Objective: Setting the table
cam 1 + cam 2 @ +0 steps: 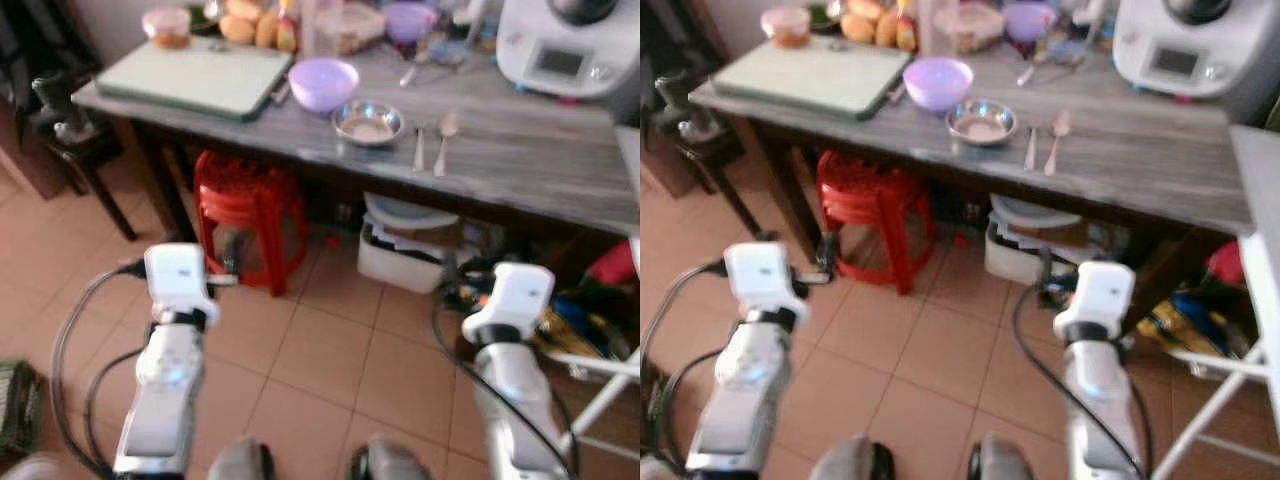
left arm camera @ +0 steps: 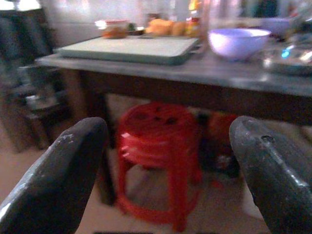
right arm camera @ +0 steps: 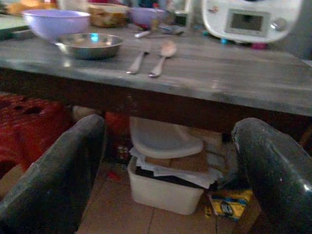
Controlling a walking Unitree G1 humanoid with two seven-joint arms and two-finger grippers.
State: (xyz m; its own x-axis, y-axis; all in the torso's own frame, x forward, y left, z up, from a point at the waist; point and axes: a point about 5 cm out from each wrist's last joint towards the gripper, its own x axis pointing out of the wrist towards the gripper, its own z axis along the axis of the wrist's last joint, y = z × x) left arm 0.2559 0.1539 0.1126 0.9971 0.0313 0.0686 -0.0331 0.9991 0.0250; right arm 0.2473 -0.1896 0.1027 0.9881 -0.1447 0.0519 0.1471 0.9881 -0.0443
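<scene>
Steel bowl [image 1: 368,123] shiny, shallow, beside spoon [image 1: 444,140] on table [image 1: 520,160]; both grippers' fingers spread, holding nothing.

Home kitchen, cluttered wooden table [image 1: 520,160], bowls [image 1: 323,83], tiled floor [image 1: 320,370]

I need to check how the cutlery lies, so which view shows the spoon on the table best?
The right wrist view: the spoon lies close and fairly sharp beside the fork, right of the steel bowl. Both eye views show it from above, smaller and blurrier.
</scene>
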